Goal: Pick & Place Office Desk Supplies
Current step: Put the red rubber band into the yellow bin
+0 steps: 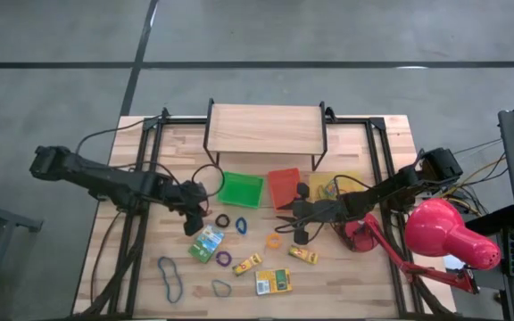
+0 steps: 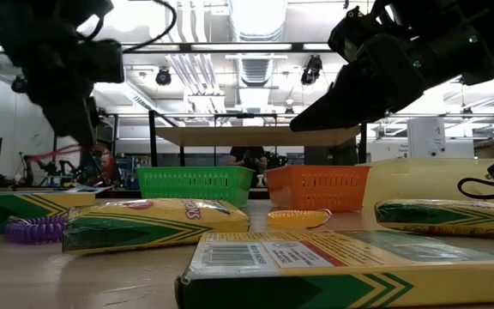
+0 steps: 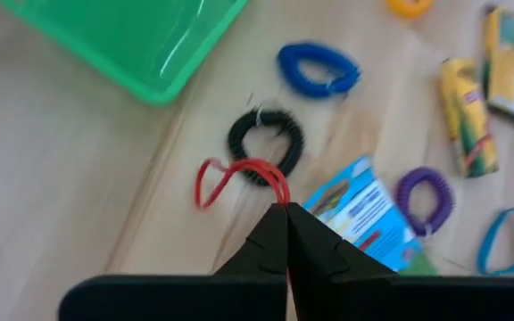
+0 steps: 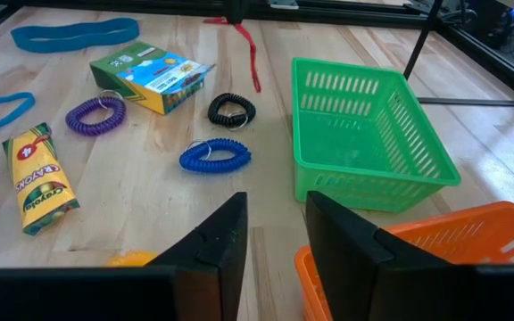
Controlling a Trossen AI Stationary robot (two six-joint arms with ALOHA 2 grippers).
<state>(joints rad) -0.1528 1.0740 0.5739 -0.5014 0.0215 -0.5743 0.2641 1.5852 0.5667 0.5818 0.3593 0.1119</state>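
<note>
on the wooden table point(image 1: 364, 259) most of your supplies are not yet sorted, so i'd judge you are early in the job. your left gripper point(image 3: 286, 214) is pinched shut on a thin red rubber band point(image 3: 239, 174), which dangles from its tips above the bare wood just beside a black coiled band point(image 3: 266, 141) and near the green tray point(image 3: 141, 40); that tray looks empty from both wrist views. your right gripper point(image 4: 275, 227) hovers with its fingers apart and nothing between them, low over the table at the near edge of the orange tray point(image 4: 435, 241), with an orange coil point(image 1: 273, 241) on the wood close under it. whether the orange tray holds anything you cannot tell from here; the yellow tray point(image 1: 351, 181) seems to have something in it, but it is too small to name. left loose on the table are a blue coiled band point(image 4: 214, 154), a purple coiled band point(image 4: 96, 113), the flat blue loops point(image 1: 169, 276) toward the front left, a green and blue printed box point(image 4: 152, 75), and several yellow and green crayon boxes point(image 1: 273, 282) along the front. all of those would need picking and placing after the red band goes down. the red desk lamp point(image 1: 449, 234) stands at your right, apart from the work.
</note>
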